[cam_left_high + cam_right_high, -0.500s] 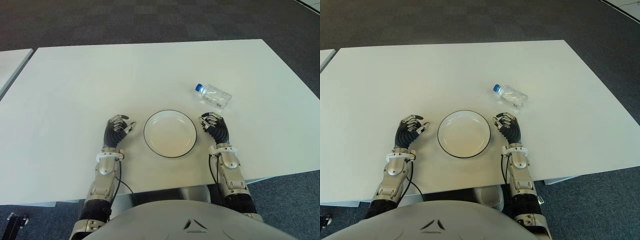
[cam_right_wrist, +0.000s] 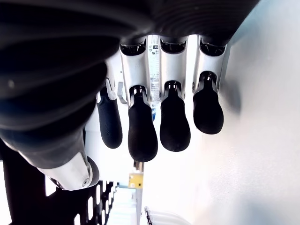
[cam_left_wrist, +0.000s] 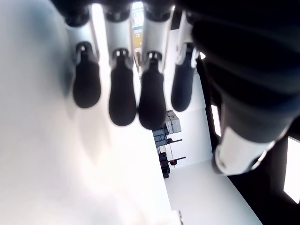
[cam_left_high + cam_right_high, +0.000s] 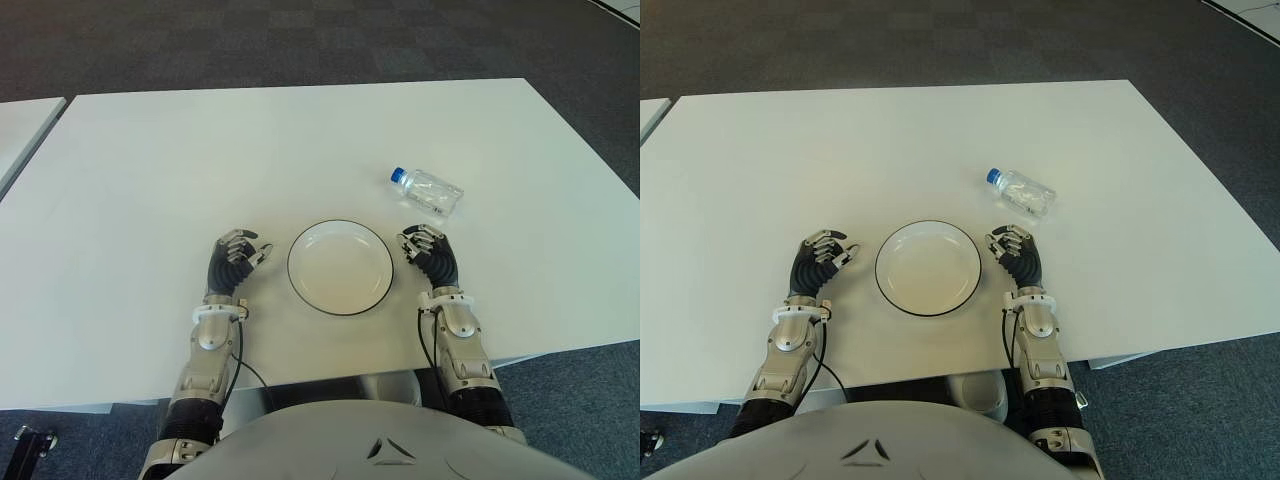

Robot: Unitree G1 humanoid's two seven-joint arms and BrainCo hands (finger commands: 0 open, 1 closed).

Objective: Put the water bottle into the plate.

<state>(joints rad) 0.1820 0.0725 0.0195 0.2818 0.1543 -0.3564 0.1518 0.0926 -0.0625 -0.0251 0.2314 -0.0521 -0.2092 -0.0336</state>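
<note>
A clear water bottle (image 4: 428,190) with a blue cap lies on its side on the white table (image 4: 200,160), beyond and to the right of the plate. The white plate (image 4: 340,267) with a dark rim sits empty near the table's front edge. My right hand (image 4: 428,250) shows just right of the plate, short of the bottle, fingers relaxed and holding nothing (image 2: 159,122). My left hand (image 4: 236,256) shows just left of the plate, its fingers (image 3: 123,93) loosely curled with nothing in them.
A second white table's corner (image 4: 20,125) shows at the far left across a narrow gap. Dark carpet (image 4: 300,40) surrounds the table. The table's right edge runs well to the right of the bottle.
</note>
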